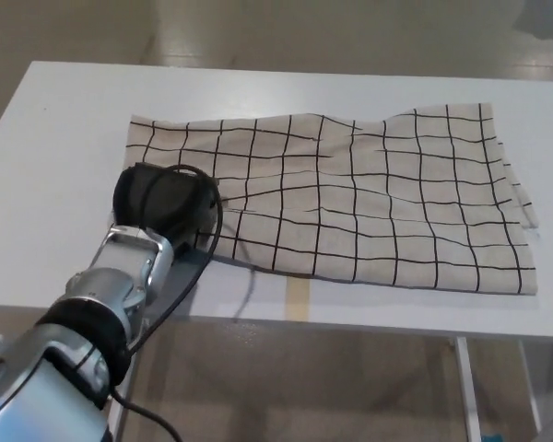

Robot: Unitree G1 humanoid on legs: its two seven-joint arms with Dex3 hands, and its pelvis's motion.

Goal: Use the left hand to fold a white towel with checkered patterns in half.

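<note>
A white towel with a black checkered pattern (359,193) lies spread out on the white table (64,120), long side running left to right. My left hand (162,203) rests on the towel's near left corner and hides it. Its fingers are curled down into the cloth, and creases run from the hand toward the towel's middle. The silver forearm (120,281) comes up from the lower left. My right hand does not show.
The table's front edge (350,318) runs just below the towel's near edge. A black cable (217,226) loops from the wrist over the cloth. Tan floor lies beyond and beneath the table, and a table leg (465,387) stands at lower right.
</note>
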